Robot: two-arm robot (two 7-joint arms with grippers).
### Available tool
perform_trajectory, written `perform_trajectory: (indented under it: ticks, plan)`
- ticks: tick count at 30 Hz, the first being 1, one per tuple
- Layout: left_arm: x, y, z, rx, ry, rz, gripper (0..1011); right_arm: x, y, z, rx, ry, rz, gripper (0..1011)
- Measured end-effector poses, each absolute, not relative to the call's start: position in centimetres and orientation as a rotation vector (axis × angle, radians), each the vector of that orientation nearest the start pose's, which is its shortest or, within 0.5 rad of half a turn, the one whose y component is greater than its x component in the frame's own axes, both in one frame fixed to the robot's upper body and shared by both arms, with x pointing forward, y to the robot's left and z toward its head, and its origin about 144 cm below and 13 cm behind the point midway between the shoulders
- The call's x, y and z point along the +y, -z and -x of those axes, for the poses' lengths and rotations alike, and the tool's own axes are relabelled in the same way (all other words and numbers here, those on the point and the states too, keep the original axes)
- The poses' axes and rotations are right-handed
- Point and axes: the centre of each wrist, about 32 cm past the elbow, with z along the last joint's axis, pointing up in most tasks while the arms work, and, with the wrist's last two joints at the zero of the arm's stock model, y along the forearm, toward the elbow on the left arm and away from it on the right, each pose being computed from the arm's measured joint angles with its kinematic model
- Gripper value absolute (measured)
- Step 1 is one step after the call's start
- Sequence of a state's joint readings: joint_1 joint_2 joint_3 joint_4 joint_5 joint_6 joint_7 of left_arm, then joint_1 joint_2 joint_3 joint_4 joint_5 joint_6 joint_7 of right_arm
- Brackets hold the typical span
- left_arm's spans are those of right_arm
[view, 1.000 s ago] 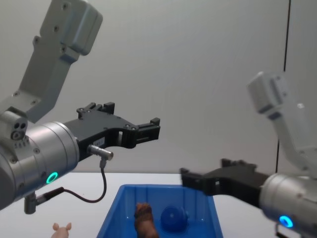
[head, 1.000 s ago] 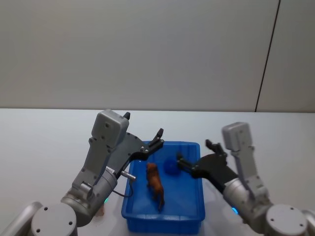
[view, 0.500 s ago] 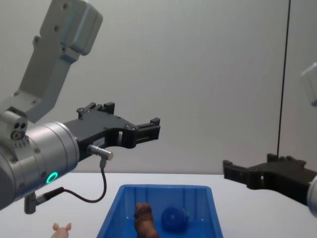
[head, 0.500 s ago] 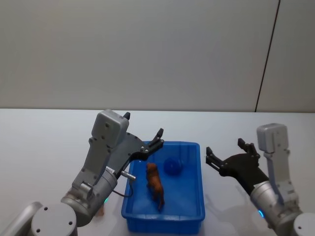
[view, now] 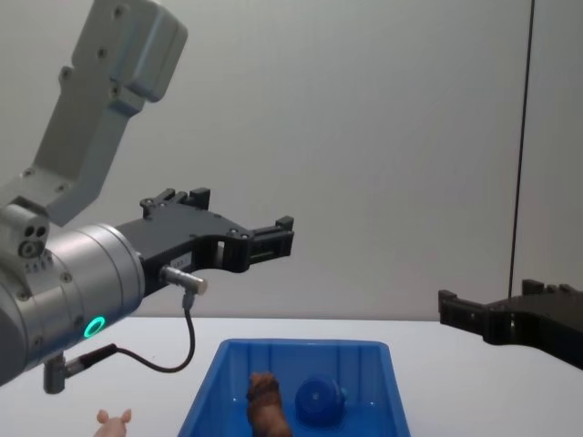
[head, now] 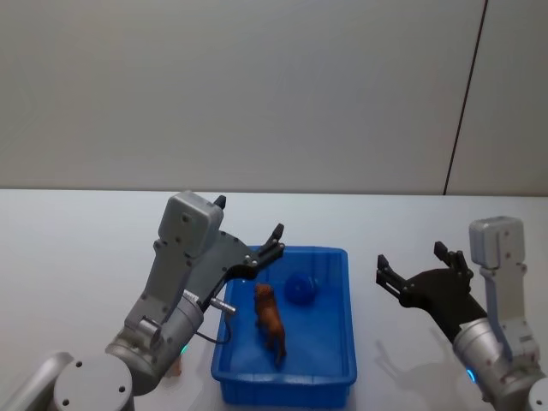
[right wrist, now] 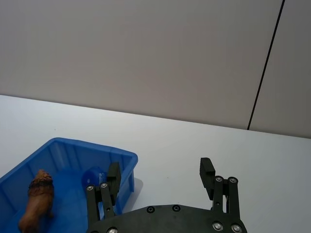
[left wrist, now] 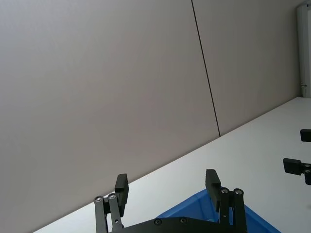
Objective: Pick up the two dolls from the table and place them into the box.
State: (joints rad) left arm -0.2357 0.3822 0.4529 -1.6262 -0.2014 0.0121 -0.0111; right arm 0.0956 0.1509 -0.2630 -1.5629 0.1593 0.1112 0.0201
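One doll and a ball are seen inside the box point(head: 287, 392), which is set on the white table point(head: 77, 248) toward its near edge, approx. mid-width. The brown lion-like doll point(head: 271, 321) is laid lengthwise in the box's left half, head toward the table's far edge. The dark blue ball is found at the box's far end, just beside the brown doll's head; whether they touch can't be told.

The left pincer point(head: 272, 242) is held in the air over the box's far-left corner, not touching box or dolls. Its fingers are spread wide w/ nothing between them, as confirmed in the left wrist view. From the chest cam it is seen well above the box rim, pointed across toward the table's right edge.

The right pincer point(head: 411, 257) is held off the box's right side, over bare table, apart from the box wall. Its fingers are also spread, nothing pinched; in the right wrist view the box, the brown doll and the ball are seen beyond one finger.

A small pink doll point(view: 114, 419) is seen on the table off the box's left side, near the near edge, untouched.
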Motion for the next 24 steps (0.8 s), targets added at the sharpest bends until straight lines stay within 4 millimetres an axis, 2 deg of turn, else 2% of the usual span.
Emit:
perform_trajectory:
  ticks: [12, 24]
  plan:
    - [20.4, -120.3, -48.9, -0.213, -1.175, -0.034, 1001, -19.1, -116.2, -47.4, 0.035, 1.305, 0.061, 1001]
    - [21.1, -120.1, -48.3, -0.071, -1.289, -0.046, 1001, -19.2, -116.2, -47.3, 0.035, 1.310, 0.061, 1001]
